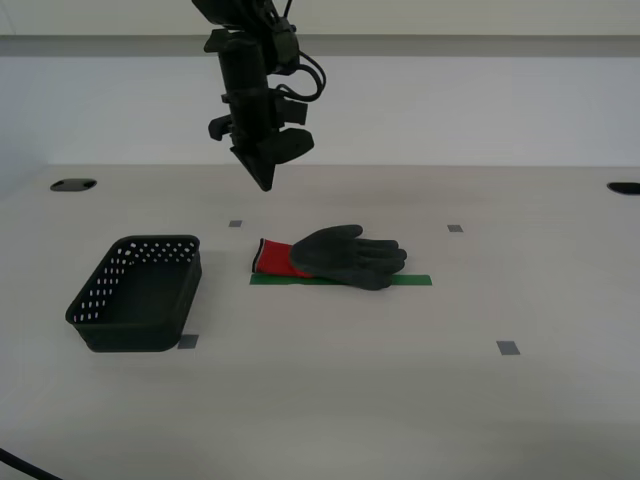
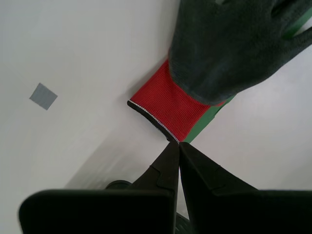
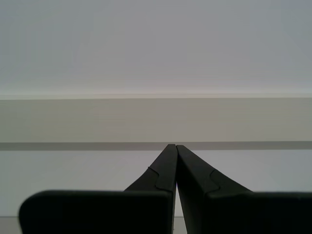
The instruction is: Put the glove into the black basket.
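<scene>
The glove (image 1: pixel 340 257) lies flat on the white table, its dark grey palm and fingers toward the exterior view's right and its red cuff toward the left. The black basket (image 1: pixel 100 292) stands empty to its left. My second gripper (image 1: pixel 266 185) hangs shut and empty above the table, behind and above the cuff, not touching it. In the second wrist view its tips (image 2: pixel 178 143) point just off the edge of the red cuff (image 2: pixel 170 105) of the glove (image 2: pixel 229 44). My first gripper (image 3: pixel 175 145) is shut and empty, facing a pale wall; it is out of the exterior view.
A green tape strip (image 1: pixel 412 280) lies under the glove. Small grey tape squares (image 1: pixel 508 348) (image 1: pixel 235 224) (image 2: pixel 43 96) mark the table. Dark holes (image 1: pixel 73 185) (image 1: pixel 624 188) sit near the table's back corners. A wall rises behind the table.
</scene>
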